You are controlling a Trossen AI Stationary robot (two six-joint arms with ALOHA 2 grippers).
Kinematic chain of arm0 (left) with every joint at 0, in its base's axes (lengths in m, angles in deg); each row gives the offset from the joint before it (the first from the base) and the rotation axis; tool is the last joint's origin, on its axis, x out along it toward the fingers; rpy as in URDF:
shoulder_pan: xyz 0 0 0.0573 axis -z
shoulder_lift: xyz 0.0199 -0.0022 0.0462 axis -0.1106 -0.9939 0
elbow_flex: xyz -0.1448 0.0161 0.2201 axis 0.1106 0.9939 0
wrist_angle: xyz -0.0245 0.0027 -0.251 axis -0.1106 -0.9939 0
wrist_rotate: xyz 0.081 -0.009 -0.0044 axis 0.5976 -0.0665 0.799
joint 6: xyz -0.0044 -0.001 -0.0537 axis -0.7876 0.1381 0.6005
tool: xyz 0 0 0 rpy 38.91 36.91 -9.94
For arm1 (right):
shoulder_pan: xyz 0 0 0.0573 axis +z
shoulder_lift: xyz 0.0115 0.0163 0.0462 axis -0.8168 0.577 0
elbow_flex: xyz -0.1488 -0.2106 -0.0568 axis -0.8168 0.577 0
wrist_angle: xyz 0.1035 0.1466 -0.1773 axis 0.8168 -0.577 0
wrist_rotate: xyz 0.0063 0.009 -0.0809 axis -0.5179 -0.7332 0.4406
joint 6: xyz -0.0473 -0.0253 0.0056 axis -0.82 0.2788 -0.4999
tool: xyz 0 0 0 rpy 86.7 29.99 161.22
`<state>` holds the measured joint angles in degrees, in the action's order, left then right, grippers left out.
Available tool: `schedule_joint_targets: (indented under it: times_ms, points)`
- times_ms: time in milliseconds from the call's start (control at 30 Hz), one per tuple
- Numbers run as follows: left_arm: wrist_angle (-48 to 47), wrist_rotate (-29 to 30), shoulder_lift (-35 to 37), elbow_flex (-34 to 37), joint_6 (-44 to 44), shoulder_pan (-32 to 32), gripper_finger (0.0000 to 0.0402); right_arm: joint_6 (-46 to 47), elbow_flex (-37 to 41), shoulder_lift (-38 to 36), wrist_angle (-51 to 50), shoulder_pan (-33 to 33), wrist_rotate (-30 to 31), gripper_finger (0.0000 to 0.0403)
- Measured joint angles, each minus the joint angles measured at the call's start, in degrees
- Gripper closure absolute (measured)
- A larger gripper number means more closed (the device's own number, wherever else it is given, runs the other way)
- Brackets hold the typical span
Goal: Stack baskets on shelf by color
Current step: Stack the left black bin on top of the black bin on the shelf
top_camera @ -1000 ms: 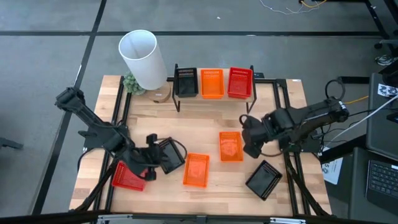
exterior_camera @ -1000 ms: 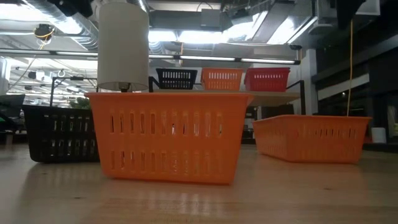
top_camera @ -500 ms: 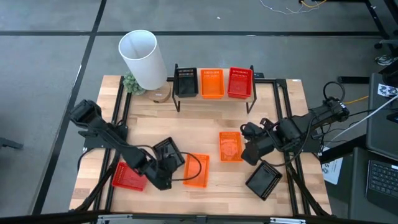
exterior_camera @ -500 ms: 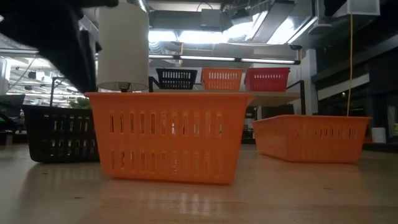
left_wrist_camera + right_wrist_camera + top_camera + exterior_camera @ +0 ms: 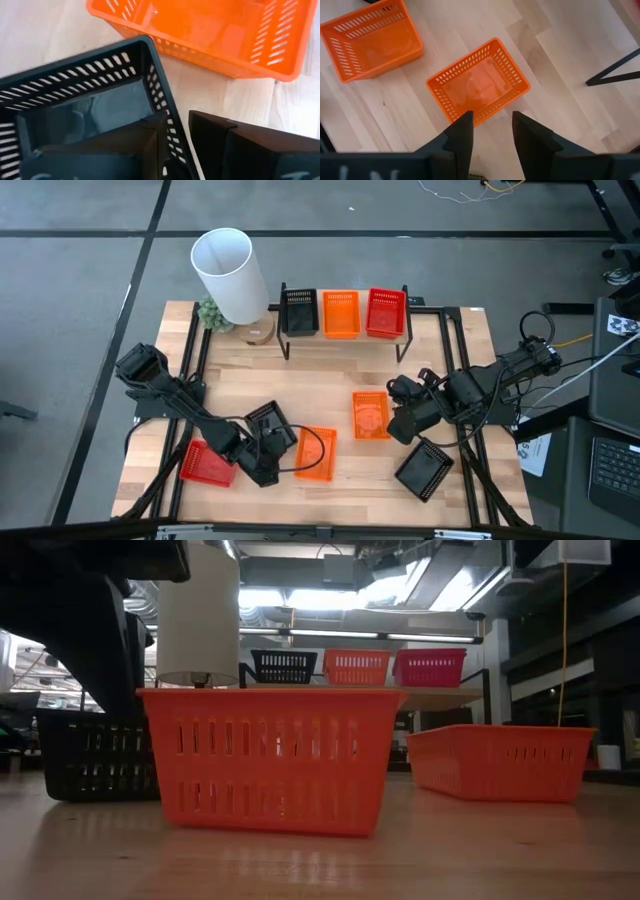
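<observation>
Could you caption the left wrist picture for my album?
Left gripper straddling the wall of a black basket, an orange basket just beyond.

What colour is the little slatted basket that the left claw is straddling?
Black plastic mesh basket; the left wrist view shows it best.

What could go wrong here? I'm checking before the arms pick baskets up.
1. The left gripper has its jaws astride one wall of the black slatted plastic basket, which sits close beside the orange slatted plastic basket; lifting by one wall may tilt it into that neighbour.
2. The right gripper hangs open just off the second orange basket; descending there could push it.
</observation>
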<state>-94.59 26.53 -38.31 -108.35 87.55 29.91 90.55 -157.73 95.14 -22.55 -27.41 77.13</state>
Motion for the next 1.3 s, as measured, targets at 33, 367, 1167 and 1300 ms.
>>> schedule_joint_targets:
  times_ms: [33,367,1167,1300]
  points:
    - [0.00,-0.41,-0.50,0.00,0.23,-0.16,0.0330,-0.02,0.00,0.01,0.00,0.00,0.00,0.0269]
    - [-0.15,-4.59,-4.23,0.02,3.05,-0.34,0.0336,-0.09,0.00,0.04,-0.02,0.00,0.02,0.0269]
    - [-41.98,11.72,2.98,-37.46,-46.02,-20.61,0.0401,-0.13,0.00,0.07,-0.02,0.00,2.69,0.0269]
    - [-42.77,6.85,3.46,-38.10,-55.37,-31.61,0.0401,-0.13,0.00,0.07,0.02,-0.02,2.63,0.0269]
